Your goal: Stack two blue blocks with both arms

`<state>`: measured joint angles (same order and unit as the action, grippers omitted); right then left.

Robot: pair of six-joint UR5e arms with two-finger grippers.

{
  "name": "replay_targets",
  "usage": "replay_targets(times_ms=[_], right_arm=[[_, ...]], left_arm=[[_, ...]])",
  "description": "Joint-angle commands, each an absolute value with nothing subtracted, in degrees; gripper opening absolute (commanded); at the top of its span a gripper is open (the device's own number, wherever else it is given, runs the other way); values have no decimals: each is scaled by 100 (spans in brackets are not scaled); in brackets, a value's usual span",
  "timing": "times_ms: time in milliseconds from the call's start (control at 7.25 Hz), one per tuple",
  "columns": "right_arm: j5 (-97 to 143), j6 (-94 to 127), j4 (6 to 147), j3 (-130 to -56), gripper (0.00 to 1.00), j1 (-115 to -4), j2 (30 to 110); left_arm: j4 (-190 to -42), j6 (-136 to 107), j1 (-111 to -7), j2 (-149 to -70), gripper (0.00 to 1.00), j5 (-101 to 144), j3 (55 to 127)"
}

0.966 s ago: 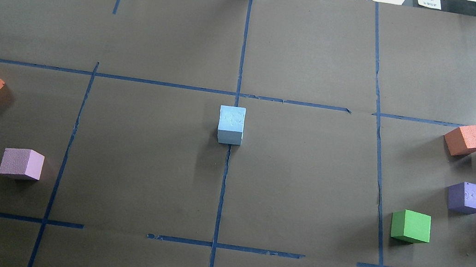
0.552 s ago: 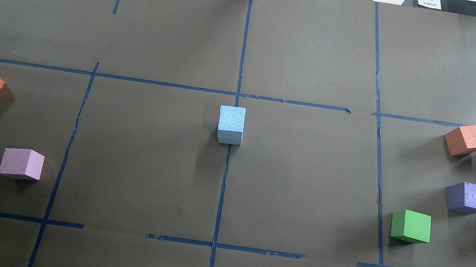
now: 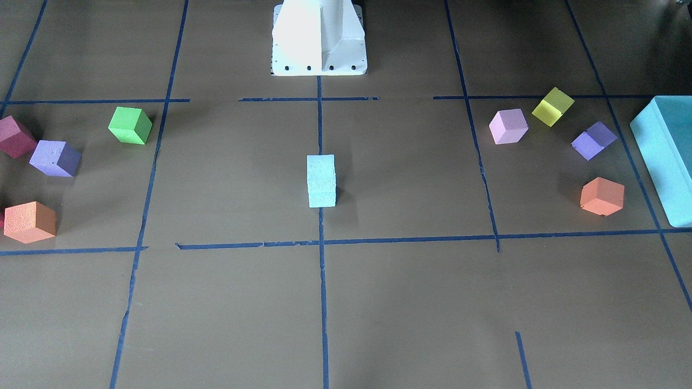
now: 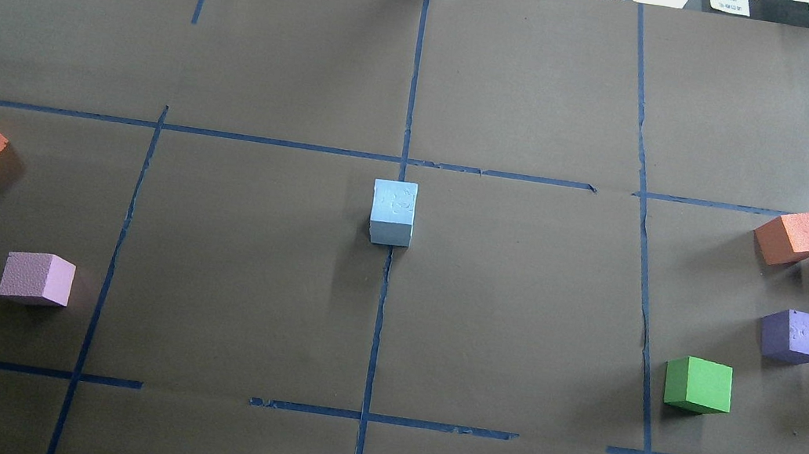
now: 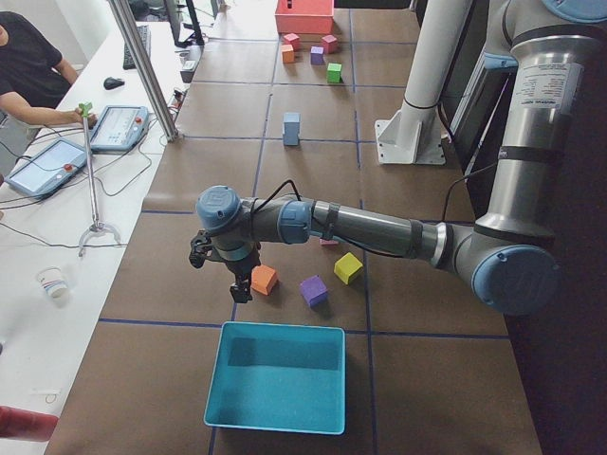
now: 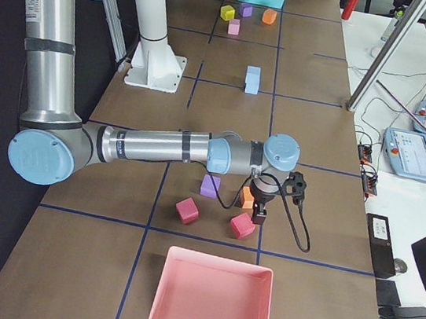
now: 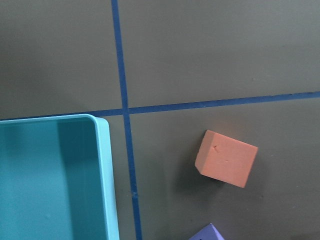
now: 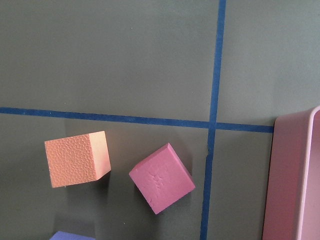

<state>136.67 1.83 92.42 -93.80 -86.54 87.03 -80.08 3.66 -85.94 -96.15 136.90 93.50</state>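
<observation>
Left arm (image 5: 370, 230) and right arm (image 6: 159, 146) reach well above the table (image 4: 247, 276). Left gripper (image 5: 237, 290) hangs by one orange cube (image 7: 226, 158), right gripper (image 6: 258, 213) by another orange cube (image 8: 77, 158); their opening cannot be told. The two blue blocks (image 3: 321, 181) stand stacked at centre

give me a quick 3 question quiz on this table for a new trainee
1. True or false: the two blue blocks stand one on top of the other.
2. In the left wrist view, what lies beside the teal bin? A green cube, B orange cube, C yellow cube.
3. In the exterior right view, what colour is the tray in front of the right arm?
Key: 1 true; 2 B; 3 pink.
</observation>
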Motion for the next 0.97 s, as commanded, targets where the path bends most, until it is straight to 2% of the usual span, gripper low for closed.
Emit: replay_targets(times_ms=[0, 828], right_arm=[[13658, 167, 9228, -9378, 100, -8666, 8737], [13623, 202, 9211, -9194, 100, -8640, 8561]], left_arm=[[-8033, 404, -8613, -9571, 100, 13685, 9230], [-8376, 448, -8604, -9475, 100, 13913, 9342]])
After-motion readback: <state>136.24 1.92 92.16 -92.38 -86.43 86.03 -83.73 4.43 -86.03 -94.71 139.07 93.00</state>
